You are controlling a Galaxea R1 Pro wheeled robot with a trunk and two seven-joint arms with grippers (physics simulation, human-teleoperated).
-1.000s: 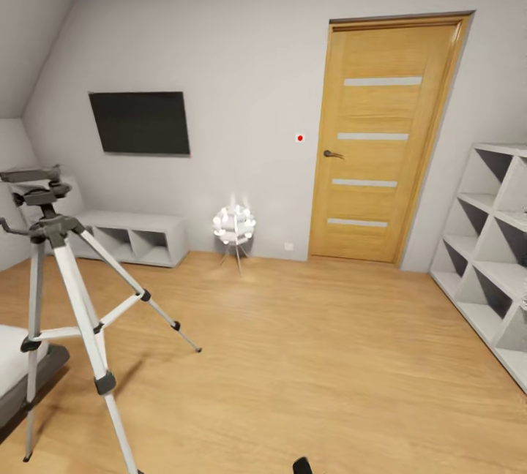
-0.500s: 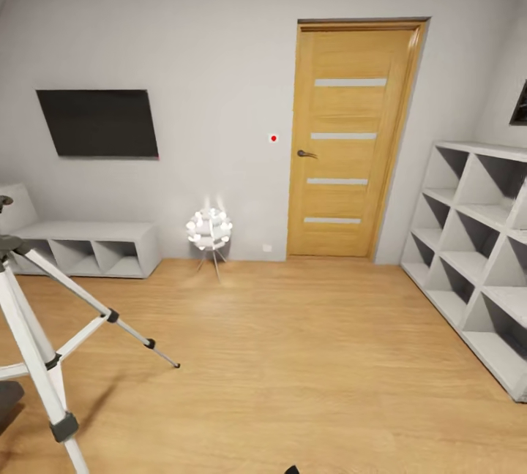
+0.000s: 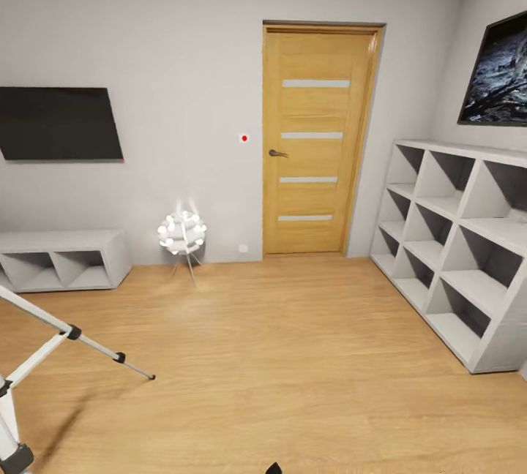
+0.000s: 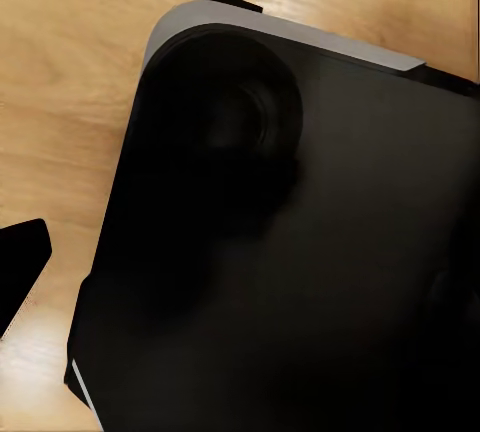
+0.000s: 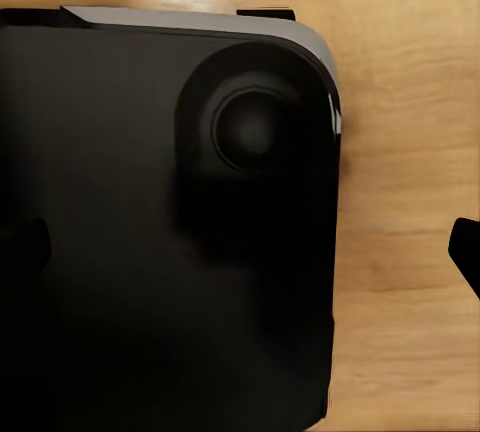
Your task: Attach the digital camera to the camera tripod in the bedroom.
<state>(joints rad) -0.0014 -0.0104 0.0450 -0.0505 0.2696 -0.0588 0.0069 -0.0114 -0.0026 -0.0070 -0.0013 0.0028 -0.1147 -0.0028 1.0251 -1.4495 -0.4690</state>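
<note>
We judge the task barely begun: nothing is attached yet, and finding and fetching the digital camera is all still ahead of us. The camera tripod [image 3: 44,342] stands on the wood floor, only its silver legs with black joints showing. Each wrist view looks down on our dark base; whether either claw is released or clenched we cannot tell.

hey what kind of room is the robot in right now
Most likely a bedroom or living space in a home: a wall-mounted TV above a low white cabinet, a wooden door, a white cube shelf and a light wood floor. Legs of a camera tripod stand at one side.
</note>
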